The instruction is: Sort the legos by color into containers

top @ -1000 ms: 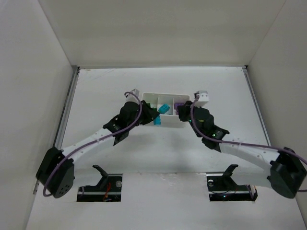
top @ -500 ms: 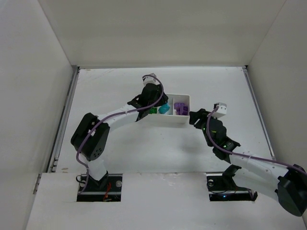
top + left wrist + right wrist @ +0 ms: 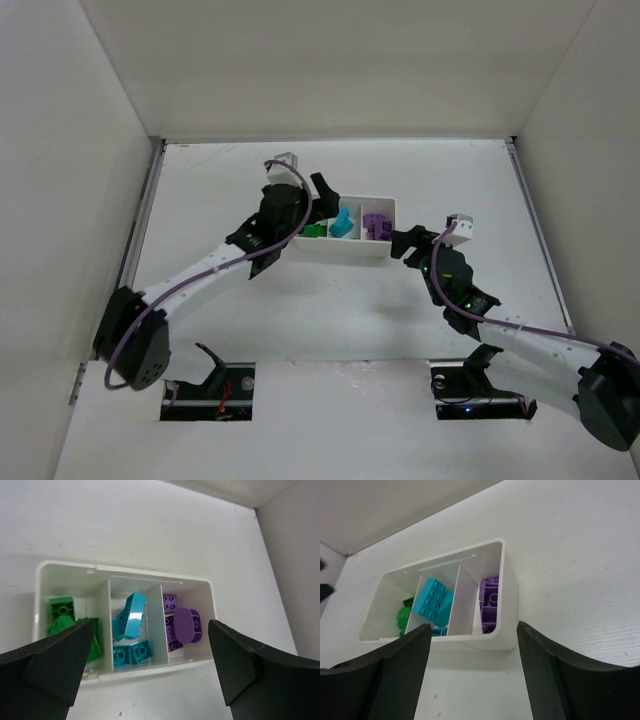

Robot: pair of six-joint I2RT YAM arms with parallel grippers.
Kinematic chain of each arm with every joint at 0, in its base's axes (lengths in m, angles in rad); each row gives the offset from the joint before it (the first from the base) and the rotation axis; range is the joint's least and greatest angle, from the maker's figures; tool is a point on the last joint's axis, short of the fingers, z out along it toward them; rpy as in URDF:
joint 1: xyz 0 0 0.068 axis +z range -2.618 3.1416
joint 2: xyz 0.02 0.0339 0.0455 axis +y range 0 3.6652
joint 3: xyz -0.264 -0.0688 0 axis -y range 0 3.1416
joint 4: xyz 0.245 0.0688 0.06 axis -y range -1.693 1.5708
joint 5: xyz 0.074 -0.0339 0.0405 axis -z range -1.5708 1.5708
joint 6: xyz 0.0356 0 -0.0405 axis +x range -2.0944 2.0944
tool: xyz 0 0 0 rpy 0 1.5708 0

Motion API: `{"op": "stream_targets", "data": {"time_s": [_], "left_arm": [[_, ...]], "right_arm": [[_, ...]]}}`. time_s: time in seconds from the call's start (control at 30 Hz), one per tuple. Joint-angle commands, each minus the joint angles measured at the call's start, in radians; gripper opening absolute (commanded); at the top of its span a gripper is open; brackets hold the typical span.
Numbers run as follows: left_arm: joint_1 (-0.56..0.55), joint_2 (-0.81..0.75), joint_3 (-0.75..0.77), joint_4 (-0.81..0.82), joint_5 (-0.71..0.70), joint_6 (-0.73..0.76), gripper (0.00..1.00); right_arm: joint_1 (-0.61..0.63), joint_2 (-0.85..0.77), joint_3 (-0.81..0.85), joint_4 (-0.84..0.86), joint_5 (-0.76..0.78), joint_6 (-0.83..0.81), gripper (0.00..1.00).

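Left hand (image 3: 151,647) has sprung wide by the tray (image 3: 125,570); right hand (image 3: 472,630) open too, both empty.

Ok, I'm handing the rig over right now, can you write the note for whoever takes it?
Left gripper: open, empty, above the tray.
Right gripper: open, empty, beside the tray's purple end.
Things: green bricks in the left compartment, teal bricks in the middle, purple bricks in the right.
Done: every brick in view sits with its own colour.
Left: no loose brick shows outside the tray; probably just back both grippers away.
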Motion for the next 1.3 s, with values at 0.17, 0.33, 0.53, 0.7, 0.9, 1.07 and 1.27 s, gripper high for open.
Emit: {"op": "stream_targets", "data": {"time_s": [0.17,0.33,0.53,0.7,0.9,1.07,1.27], "left_arm": [[0.123,-0.448,-0.375,-0.107,-0.128,-0.046,1.0],[0.225,-0.681,-0.555,-0.327,-0.149,-0.161,1.0],[0.373,-0.841,-0.656,-0.578,-0.19,-0.242,1.0],[0.382,-0.865,-0.65,-0.592,-0.163,-0.27,1.0],[0.358,-0.807,-0.624,-0.554,-0.161,-0.276,1.0],[0.336,-0.755,-0.633,-0.468,-0.155,-0.264,1.0],[0.333,-0.704,-0.647,-0.378,-0.154,-0.236,1.0]], "right_arm": [[0.004,0.016,0.007,0.03,0.035,0.004,1.0],[0.003,-0.048,-0.004,-0.01,0.118,0.014,1.0],[-0.06,-0.087,-0.021,-0.08,0.181,0.061,1.0],[-0.103,-0.061,-0.016,-0.122,0.173,0.118,1.0],[-0.106,-0.027,-0.013,-0.116,0.165,0.124,1.0],[-0.126,0.011,-0.013,-0.107,0.155,0.125,1.0],[-0.14,0.051,-0.01,-0.096,0.156,0.125,1.0]]}}
